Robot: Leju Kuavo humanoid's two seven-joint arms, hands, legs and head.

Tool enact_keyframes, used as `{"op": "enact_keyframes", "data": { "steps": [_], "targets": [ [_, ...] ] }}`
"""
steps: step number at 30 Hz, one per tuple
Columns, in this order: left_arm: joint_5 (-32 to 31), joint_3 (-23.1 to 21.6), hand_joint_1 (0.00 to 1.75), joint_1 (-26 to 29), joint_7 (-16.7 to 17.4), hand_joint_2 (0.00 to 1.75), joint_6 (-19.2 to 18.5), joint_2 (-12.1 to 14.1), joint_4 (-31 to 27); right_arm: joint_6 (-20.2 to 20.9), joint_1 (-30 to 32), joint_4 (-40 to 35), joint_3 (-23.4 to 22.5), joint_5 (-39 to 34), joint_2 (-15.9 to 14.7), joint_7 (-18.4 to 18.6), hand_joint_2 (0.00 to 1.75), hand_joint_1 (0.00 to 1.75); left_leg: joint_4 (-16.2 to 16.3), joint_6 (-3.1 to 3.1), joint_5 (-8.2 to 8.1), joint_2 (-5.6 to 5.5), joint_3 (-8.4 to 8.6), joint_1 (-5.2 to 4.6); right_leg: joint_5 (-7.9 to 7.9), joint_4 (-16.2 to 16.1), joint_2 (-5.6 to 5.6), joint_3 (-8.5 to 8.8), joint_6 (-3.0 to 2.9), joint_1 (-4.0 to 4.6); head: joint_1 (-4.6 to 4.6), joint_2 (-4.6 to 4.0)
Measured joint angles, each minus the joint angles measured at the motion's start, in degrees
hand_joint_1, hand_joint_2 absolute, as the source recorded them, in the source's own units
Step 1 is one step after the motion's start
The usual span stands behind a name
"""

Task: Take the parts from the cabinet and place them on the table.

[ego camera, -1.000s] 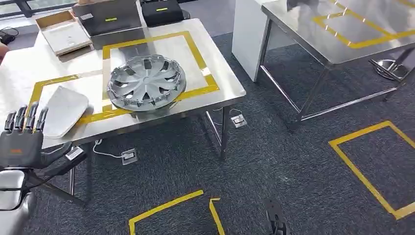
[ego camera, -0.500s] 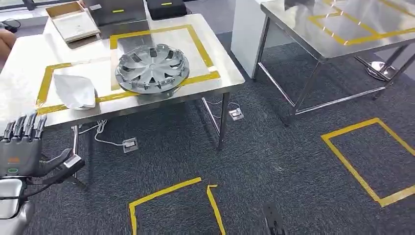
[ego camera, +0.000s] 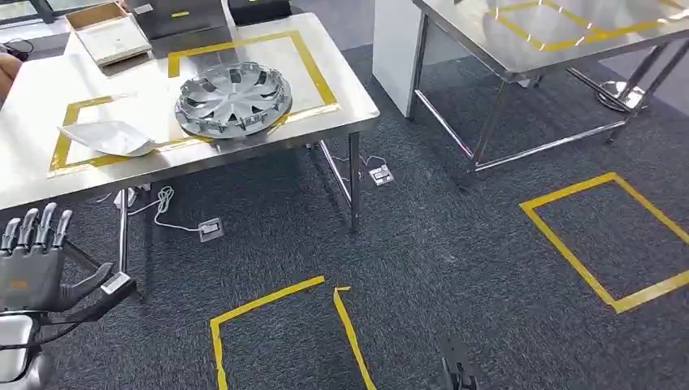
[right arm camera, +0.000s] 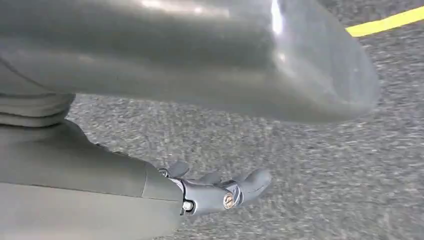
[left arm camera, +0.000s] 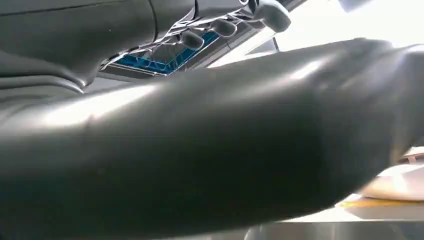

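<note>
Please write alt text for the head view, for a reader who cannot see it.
A silver hubcap and a white part lie in yellow-taped areas on a steel table. The robot's left hand, empty with fingers apart, hovers low beside it over dark carpet.

Steel table (ego camera: pixel 244 158) stood on grey carpet (ego camera: pixel 422 260). On it, within yellow tape outlines: hubcap (ego camera: pixel 234 99), white part (ego camera: pixel 107 138) beside it; tray (ego camera: pixel 108 36) and dark boxes (ego camera: pixel 180 15) at far edge.

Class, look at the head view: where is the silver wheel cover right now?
The wheel cover lies on the steel table at upper left, overlapping the near edge of a yellow tape square, with a white part beside it.
</note>
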Motion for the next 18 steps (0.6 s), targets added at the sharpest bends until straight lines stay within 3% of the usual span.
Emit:
{"op": "enact_keyframes", "data": {
  "steps": [1,2,3,4,5,6,8,9,11,12,13,14,16,17,18],
  "targets": [
    [0.00,0.11,0.00,0.08,-0.02,0.00,0.00,-0.02,0.04,0.04,0.01,0.00,0.00,0.00,0.00,-0.04,0.00,0.00,4.24,-0.25,-2.33,-0.01,-0.69,0.00,0.76,0.05,-0.02,-0.93,-0.03,0.02,-0.07,0.00],
    [0.00,0.13,0.00,0.11,-0.20,0.00,0.00,-0.02,0.15,0.18,0.01,0.00,0.00,0.00,0.00,-0.09,0.00,0.00,7.65,-0.40,-2.98,-0.01,-0.96,0.00,1.55,0.09,-0.03,-1.97,-0.01,0.03,-0.15,0.00],
    [0.00,0.13,0.00,0.11,-0.41,0.00,0.00,-0.07,0.37,0.30,0.01,0.00,0.00,-0.02,0.00,-0.18,0.00,0.00,9.16,-0.46,-1.66,0.00,-0.41,0.02,2.36,0.16,-0.03,-3.07,0.05,0.03,-0.15,0.00],
    [0.02,0.15,0.00,0.09,-0.61,0.00,0.00,-0.17,0.50,0.44,0.00,0.00,0.00,-0.07,0.00,-0.28,0.00,0.00,8.23,-0.44,0.86,0.00,1.42,0.03,3.21,0.26,-0.05,-4.23,0.18,0.01,-0.17,0.00],
    [0.02,0.22,0.00,0.02,-0.81,0.00,0.00,-0.28,0.59,0.55,0.00,0.00,0.00,-0.20,0.00,-0.46,0.00,0.00,5.24,-0.32,2.96,0.00,4.23,0.05,3.90,0.40,-0.05,-5.25,0.33,-0.02,-0.18,0.02],
    [0.00,0.26,0.00,-0.13,-0.85,0.00,0.00,-0.42,0.65,0.59,-0.03,0.00,0.00,-0.20,0.00,-0.52,0.00,0.00,0.76,-0.12,3.44,0.00,7.85,0.05,4.55,0.60,-0.05,-6.05,0.52,-0.01,-0.20,0.00],
    [0.43,0.35,0.00,-0.98,-1.63,0.00,0.02,-0.70,0.77,0.70,-0.07,0.00,-0.07,-0.39,0.09,-0.57,0.00,0.00,-9.38,0.70,-1.49,-0.15,14.38,-0.38,5.45,0.85,-0.09,-6.88,1.18,0.23,-0.03,0.00],
    [1.89,0.63,0.00,-1.44,-2.92,0.00,0.00,-0.96,0.96,0.74,-0.11,0.00,-0.15,-0.48,0.09,-0.61,0.00,0.00,-9.23,1.26,-1.21,-0.07,13.39,-0.56,5.99,0.44,-0.10,-6.75,1.68,0.23,0.29,0.00],
    [9.96,2.54,0.00,-2.44,-10.16,0.00,-1.10,-2.01,2.49,0.98,0.10,0.02,-0.46,-0.90,0.18,-0.59,0.00,0.00,-9.22,2.42,-0.47,-0.07,13.01,-0.76,7.10,-0.32,-0.20,-6.73,2.59,0.05,0.22,0.00],
    [13.53,4.06,0.00,-2.73,-13.26,1.75,-2.54,-2.82,3.26,1.09,0.27,0.02,-0.57,-1.01,0.17,-0.57,1.75,0.00,-9.67,2.99,0.51,0.09,12.70,-0.32,7.37,-0.07,-0.20,-6.97,2.98,-0.09,0.07,0.02],
    [16.16,4.95,0.00,-2.88,-15.46,1.75,-3.88,-3.37,3.78,1.14,0.40,0.02,-0.70,-1.18,0.20,-0.52,1.75,0.00,-9.65,3.24,1.04,0.17,12.40,-0.32,5.76,1.02,0.10,-7.51,3.31,-0.23,0.09,0.00],
    [19.22,6.55,0.00,-3.00,-17.74,1.75,-5.66,-4.06,4.24,1.20,0.46,0.09,-0.94,-1.38,0.39,-0.46,1.75,0.00,-9.64,3.64,1.55,0.21,11.76,-0.27,2.73,4.10,0.15,-8.78,3.57,-0.27,0.20,0.00],
    [20.06,7.96,0.00,-3.46,-17.24,1.75,-7.06,-5.00,4.96,1.20,0.41,0.09,-1.27,-1.46,0.42,-0.37,1.75,0.00,-9.40,3.57,2.64,0.19,10.52,-0.27,-3.00,13.73,0.17,-12.26,4.05,-0.43,0.15,0.00],
    [19.67,8.46,0.00,-3.67,-15.79,1.75,-7.43,-5.24,5.68,1.20,0.43,0.09,-1.38,-1.48,0.42,-0.31,1.75,0.00,-9.29,3.46,3.06,0.21,9.78,-0.27,-4.54,17.35,0.17,-13.14,4.21,-0.42,0.20,0.00],
    [19.30,8.88,0.00,-3.56,-14.40,1.75,-7.43,-5.51,6.10,1.20,0.65,0.09,-1.36,-1.60,0.42,-0.28,1.75,0.00,-9.14,3.30,3.42,0.22,9.18,-0.24,-4.55,17.84,0.15,-12.51,4.28,-0.46,0.20,0.00]
  ]
}}
